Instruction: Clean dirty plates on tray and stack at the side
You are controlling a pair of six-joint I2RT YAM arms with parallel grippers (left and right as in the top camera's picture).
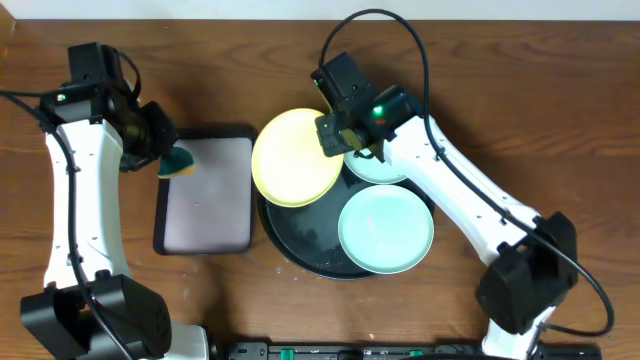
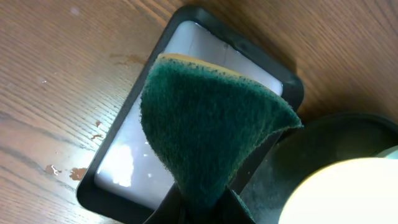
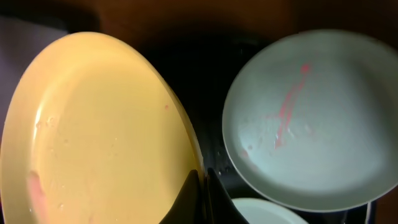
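Observation:
The pale yellow plate (image 1: 295,156) is held tilted over the left part of the round black tray (image 1: 300,250). My right gripper (image 1: 338,135) is shut on its right rim, fingers pinching the edge (image 3: 202,180). The plate (image 3: 99,130) carries faint pink smears. One mint plate (image 1: 386,228) lies flat in the tray with a pink streak (image 3: 311,118). A second mint plate (image 1: 385,165) sits behind it, partly under my right arm. My left gripper (image 1: 165,150) is shut on a green and yellow sponge (image 2: 208,127), held over the upper left edge of the grey tray.
A rectangular grey tray with a black rim (image 1: 205,195) lies left of the round tray, also in the left wrist view (image 2: 124,168). Brown wooden table (image 1: 500,100) surrounds both trays.

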